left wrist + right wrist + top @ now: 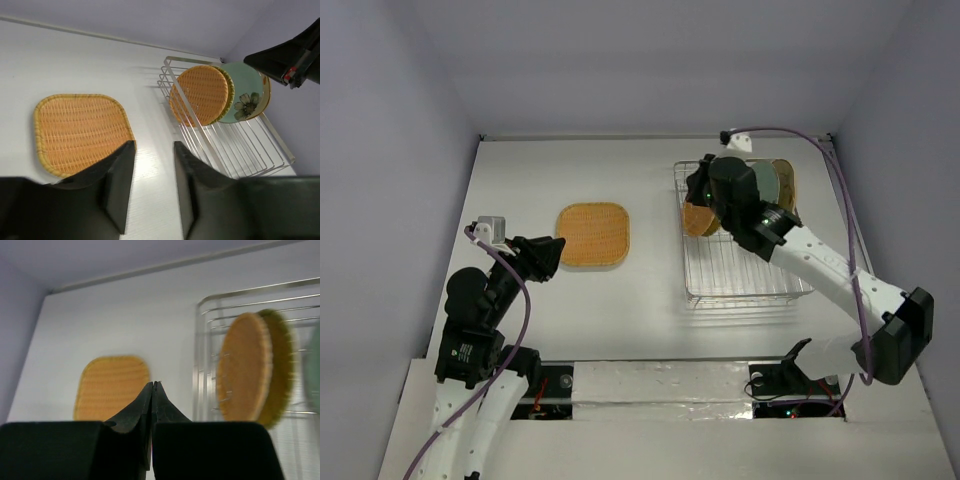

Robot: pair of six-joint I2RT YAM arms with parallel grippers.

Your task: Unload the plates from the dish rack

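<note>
right gripper (154, 385) fingers pressed together, empty, over dish rack (745, 290); round ribbed plate (245, 367) upright on edge, just right of fingertips, face turned toward them; right arm nearer; left gripper (152, 150) parted, well apart, beside orange plate (593, 236) lying flat outside rack

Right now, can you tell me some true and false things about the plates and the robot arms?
The orange square plate lies flat on the table. True.
The dish rack is empty. False: a round woven plate and a green plate stand on edge in it.
The right gripper has its jaws shut with nothing between them. True.
The left gripper is gripping the orange square plate. False: its jaws are open and hold nothing.
</note>
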